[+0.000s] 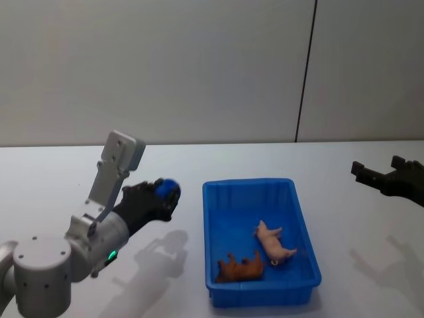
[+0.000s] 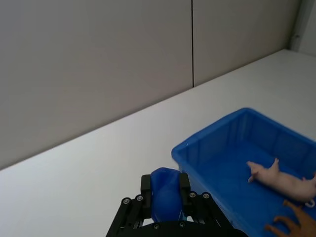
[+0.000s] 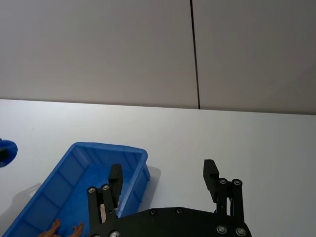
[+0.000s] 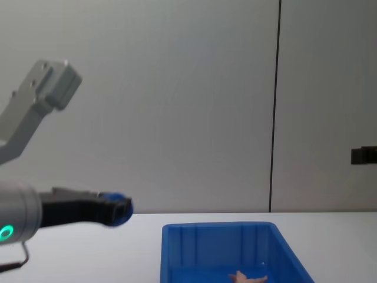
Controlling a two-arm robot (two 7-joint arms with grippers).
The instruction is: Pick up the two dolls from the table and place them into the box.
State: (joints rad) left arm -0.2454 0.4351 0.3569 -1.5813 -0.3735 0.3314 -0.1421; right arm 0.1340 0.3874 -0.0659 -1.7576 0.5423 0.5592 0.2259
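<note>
With the pink doll [image 1: 274, 243] already in the box [image 1: 305, 214], we've got the blue doll [image 1: 167, 187] clamped in the left gripper's [image 1: 161, 193] jaws beside it, right gripper [image 1: 389, 177] spread empty.

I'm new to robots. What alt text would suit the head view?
The left gripper, raised left of the blue bin, holds a dark blue doll. A pink pig doll and a brown animal toy lie inside; the right gripper hovers open.
</note>
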